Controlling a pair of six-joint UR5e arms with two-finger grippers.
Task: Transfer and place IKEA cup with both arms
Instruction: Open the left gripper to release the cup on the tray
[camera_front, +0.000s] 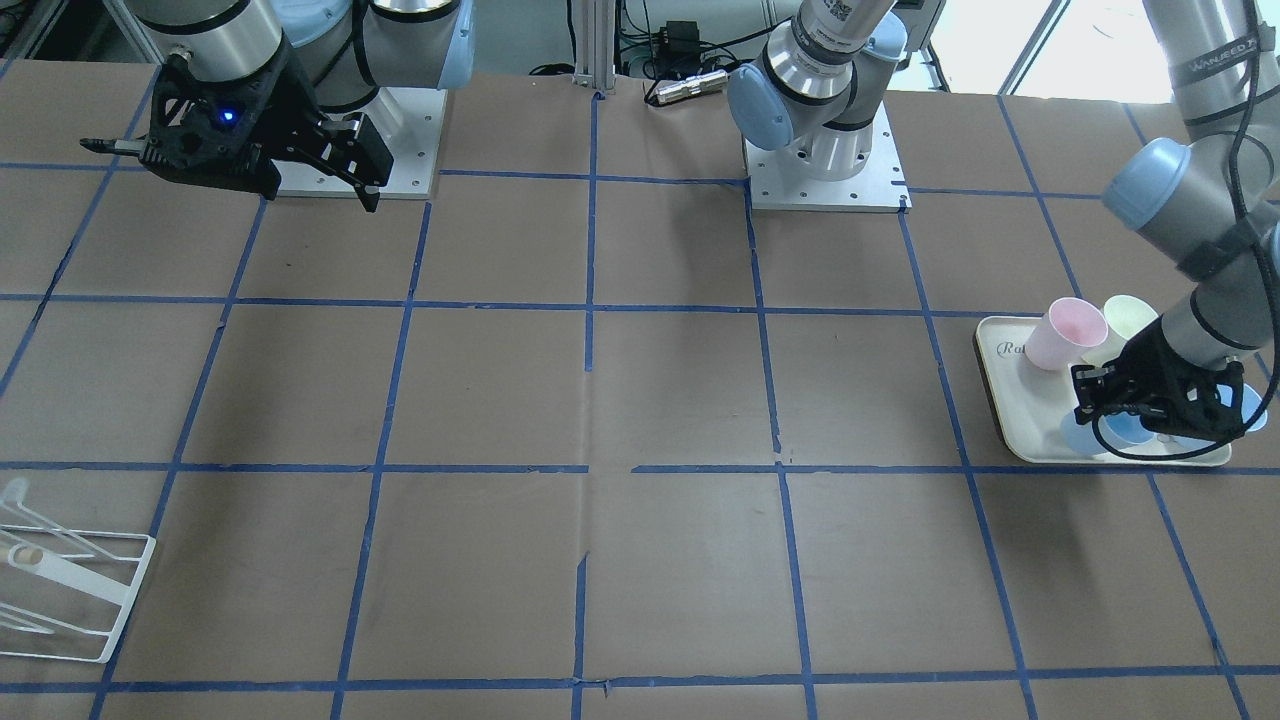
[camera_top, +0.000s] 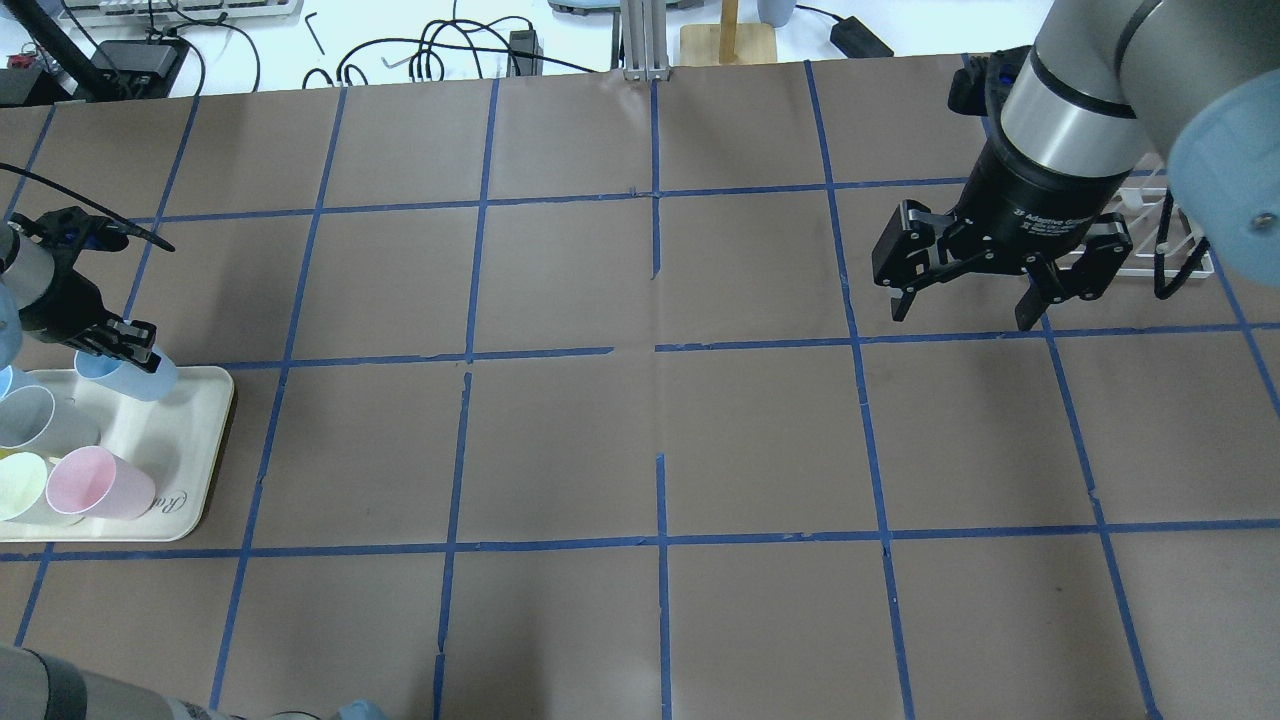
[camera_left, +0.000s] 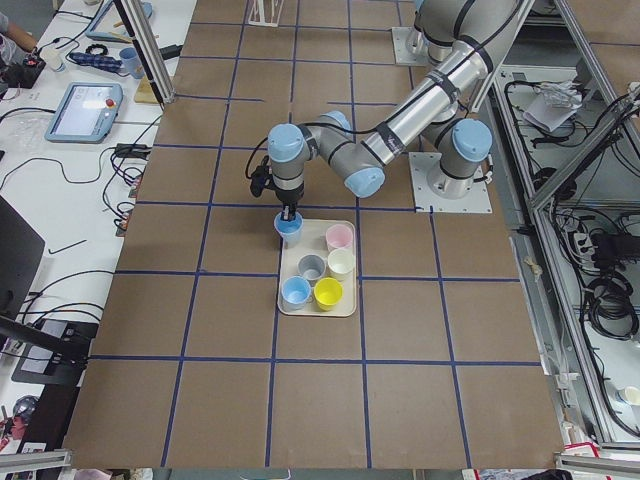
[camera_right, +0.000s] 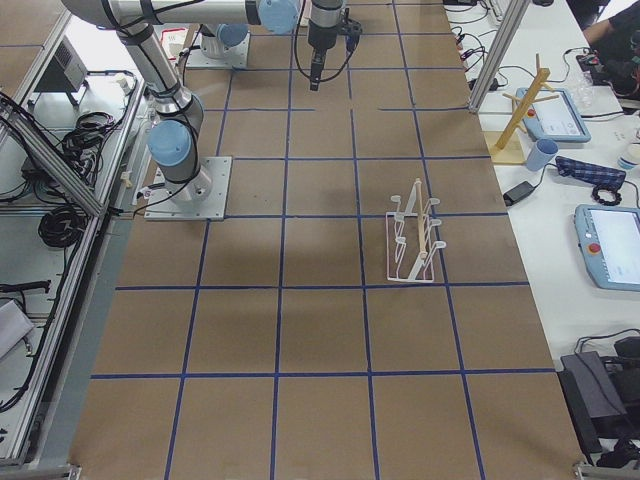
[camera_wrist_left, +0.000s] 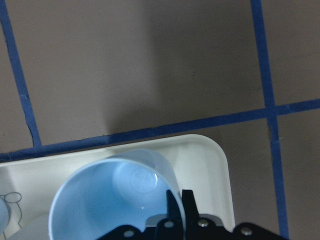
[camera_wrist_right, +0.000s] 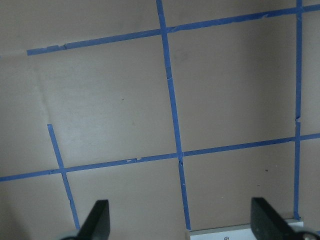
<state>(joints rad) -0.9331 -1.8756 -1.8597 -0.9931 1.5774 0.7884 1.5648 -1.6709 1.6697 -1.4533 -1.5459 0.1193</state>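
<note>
My left gripper (camera_wrist_left: 180, 204) is clamped on the IKEA cup (camera_wrist_left: 115, 195). The fingers (camera_wrist_left: 187, 200) are drawn close together and pinch the cup wall at the rim, on the side nearest the wrist.

The cup is pale light-blue plastic and tapers from a wide round rim to a narrower base. Its mouth faces up, and a moulded circle with a cross shows on the inside bottom.

The cup is over the cream tray (camera_top: 200, 450) at the bench's left end, at the tray corner that faces the operators' edge and the bench centre. I cannot tell whether its base is touching the tray.

The same tray holds a pink cup (camera_top: 95, 482), a grey cup (camera_top: 30, 420) and a near-identical blue cup (camera_left: 296, 291).

My right gripper (camera_top: 962, 310) hangs raised over the right half of the bench, fingers spread wide, above bare brown paper. A white wire rack (camera_right: 415, 240) stands toward the bench's right end.
</note>
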